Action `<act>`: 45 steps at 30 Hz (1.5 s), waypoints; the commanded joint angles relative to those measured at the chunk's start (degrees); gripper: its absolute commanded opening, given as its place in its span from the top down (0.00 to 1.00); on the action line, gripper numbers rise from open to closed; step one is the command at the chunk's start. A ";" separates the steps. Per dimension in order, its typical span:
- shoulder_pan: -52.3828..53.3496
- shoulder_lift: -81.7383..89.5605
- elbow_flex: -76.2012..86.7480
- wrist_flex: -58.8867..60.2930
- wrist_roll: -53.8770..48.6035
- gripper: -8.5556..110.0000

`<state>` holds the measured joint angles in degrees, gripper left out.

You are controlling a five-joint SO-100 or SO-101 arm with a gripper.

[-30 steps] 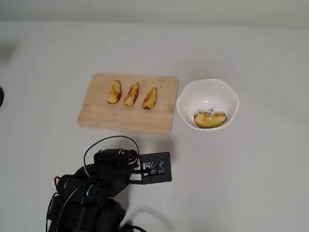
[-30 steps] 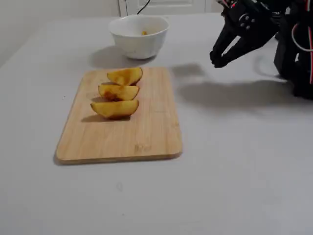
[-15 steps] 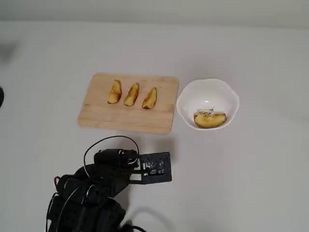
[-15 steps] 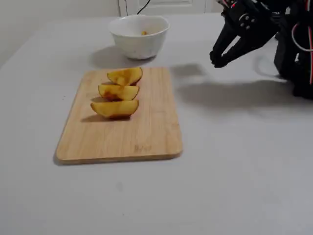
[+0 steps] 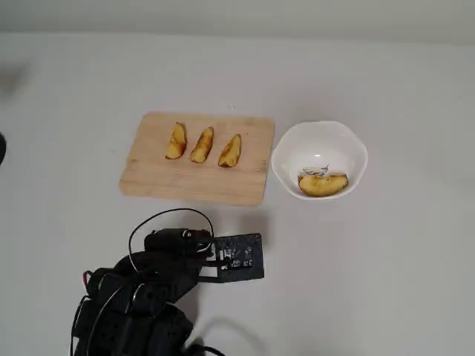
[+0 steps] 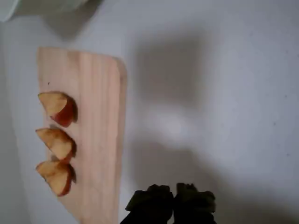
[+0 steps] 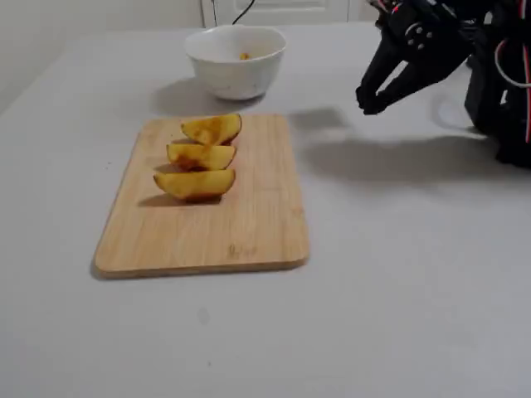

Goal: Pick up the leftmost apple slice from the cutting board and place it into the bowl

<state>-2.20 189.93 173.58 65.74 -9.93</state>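
Three apple slices lie in a row on the cutting board (image 5: 193, 182). The leftmost in the overhead view (image 5: 176, 141) is the nearest slice in the fixed view (image 7: 195, 184) and the lowest in the wrist view (image 6: 56, 176). A fourth slice (image 5: 323, 184) lies in the white bowl (image 5: 356, 148), right of the board. My gripper (image 7: 369, 101) is shut and empty, held above the bare table beside the board's long edge, apart from the slices. Its dark tips show together at the bottom of the wrist view (image 6: 174, 196). In the overhead view the camera module hides the fingers.
My arm's black body and cables (image 5: 148, 297) fill the bottom left of the overhead view. The board (image 7: 207, 240) and bowl (image 7: 236, 70) stand on a plain white table (image 5: 386, 282). The bowl's edge (image 6: 28, 4) shows at the top left of the wrist view.
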 commanded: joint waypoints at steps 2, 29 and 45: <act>-0.09 0.53 0.00 -0.79 0.53 0.93; -0.09 0.53 0.00 -0.79 0.53 0.93; -0.35 0.53 0.00 -0.97 0.70 0.93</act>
<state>-3.34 189.93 173.58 65.74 -9.93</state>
